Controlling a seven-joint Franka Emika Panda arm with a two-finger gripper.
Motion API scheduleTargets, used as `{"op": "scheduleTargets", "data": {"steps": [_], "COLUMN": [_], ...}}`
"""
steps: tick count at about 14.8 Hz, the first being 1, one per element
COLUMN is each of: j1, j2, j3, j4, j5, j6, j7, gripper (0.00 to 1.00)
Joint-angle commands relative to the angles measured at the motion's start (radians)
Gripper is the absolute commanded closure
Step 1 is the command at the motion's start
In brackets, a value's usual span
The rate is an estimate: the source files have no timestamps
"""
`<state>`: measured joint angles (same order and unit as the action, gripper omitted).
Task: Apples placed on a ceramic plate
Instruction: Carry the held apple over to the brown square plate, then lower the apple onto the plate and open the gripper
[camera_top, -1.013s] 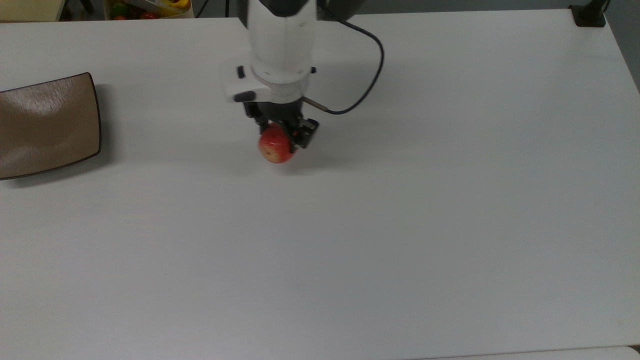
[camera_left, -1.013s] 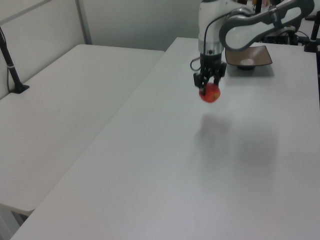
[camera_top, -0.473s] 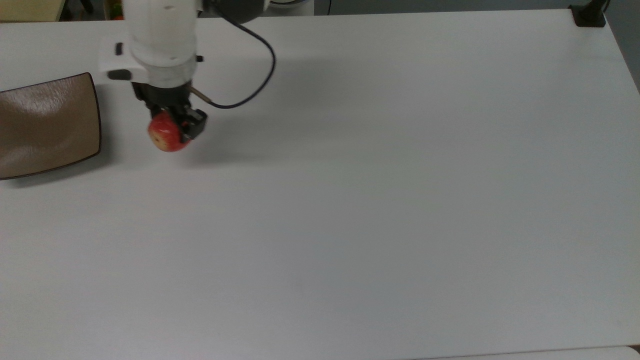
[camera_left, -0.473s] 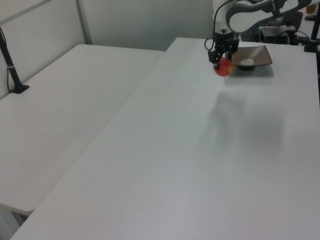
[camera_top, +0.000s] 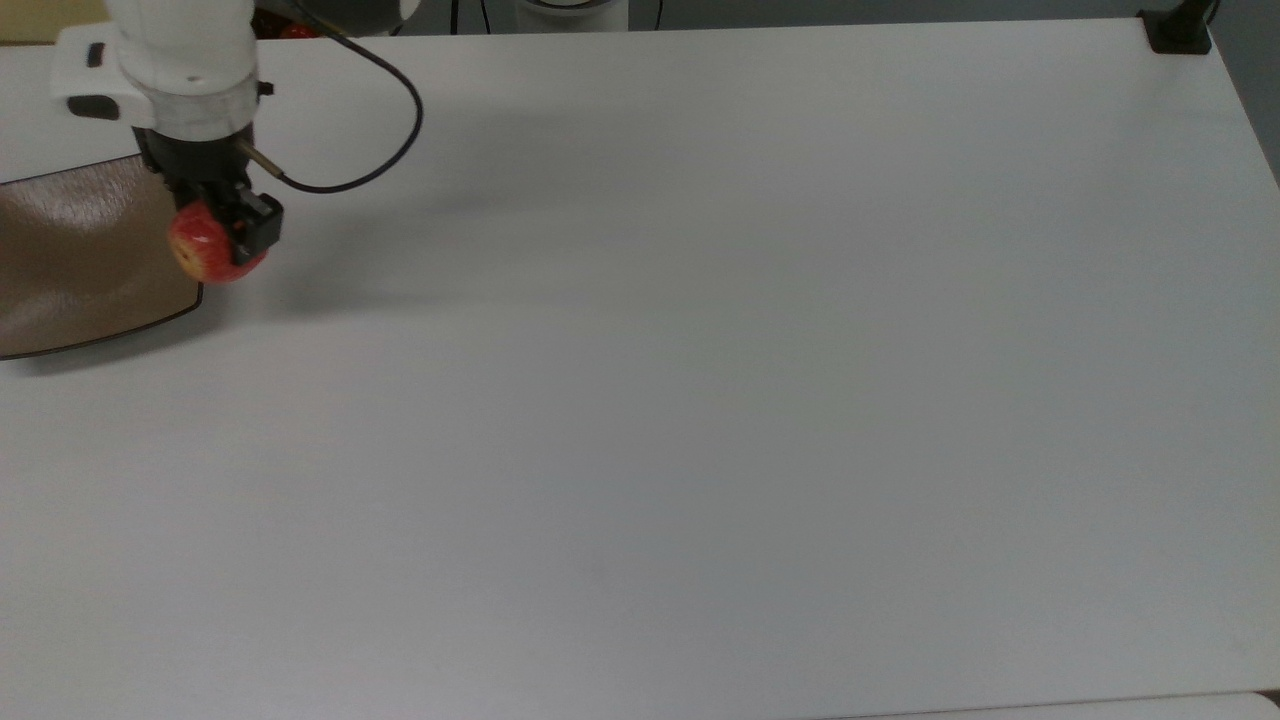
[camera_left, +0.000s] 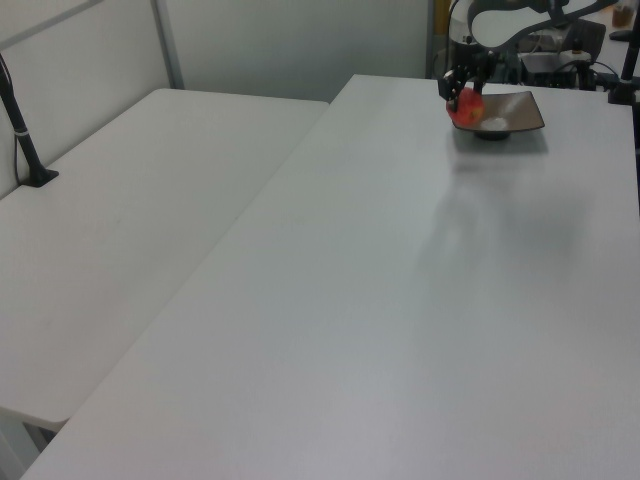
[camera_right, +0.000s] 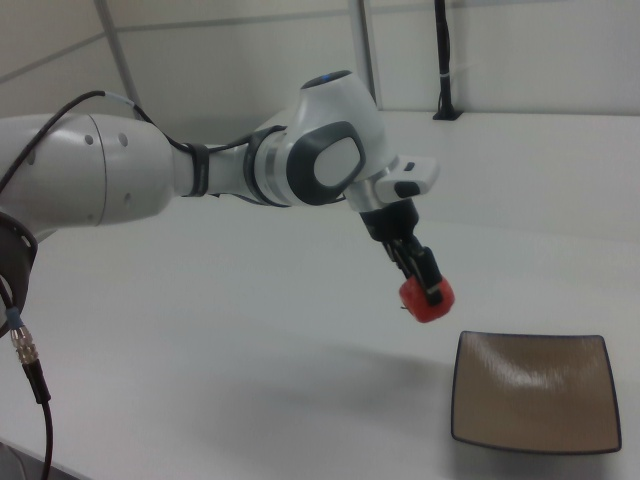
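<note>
The robot is a glossy white, rounded-segment arm (camera_right: 110, 180) with dark grey joint rings and a grey oval panel on the bulbous wrist housing (camera_right: 325, 160), which carries a small blue spot on top. A flat white flange (camera_top: 95, 90) with dark oval buttons sits above the compact black two-finger gripper (camera_top: 225, 235). A thin black cable (camera_top: 385, 130) loops from a brass-coloured plug beside the gripper back toward the arm.

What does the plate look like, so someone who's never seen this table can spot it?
Start at the white table and go to the top view's left edge. The ceramic plate lies there, just beside the gripper holding the apple. It is glossy brown, square with rounded corners and a thin dark rim.
</note>
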<state>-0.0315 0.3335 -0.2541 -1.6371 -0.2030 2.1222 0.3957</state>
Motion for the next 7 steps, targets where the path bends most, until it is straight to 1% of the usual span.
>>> {"op": "scheduleTargets", "data": {"steps": [1,3,7], "j1": [0.001,-0.013,-0.053], "j2": [0.007,0.018,0.055], "j3": [-0.043,-0.053,-0.056], "j4": [-0.001,-0.003,-0.018], "j5": [-0.003,-0.006,-0.009], "j6": [0.036,0.039,0.097], "j7": [-0.037,-0.041,-0.057], "gripper": [0.43,0.43,0.43]}}
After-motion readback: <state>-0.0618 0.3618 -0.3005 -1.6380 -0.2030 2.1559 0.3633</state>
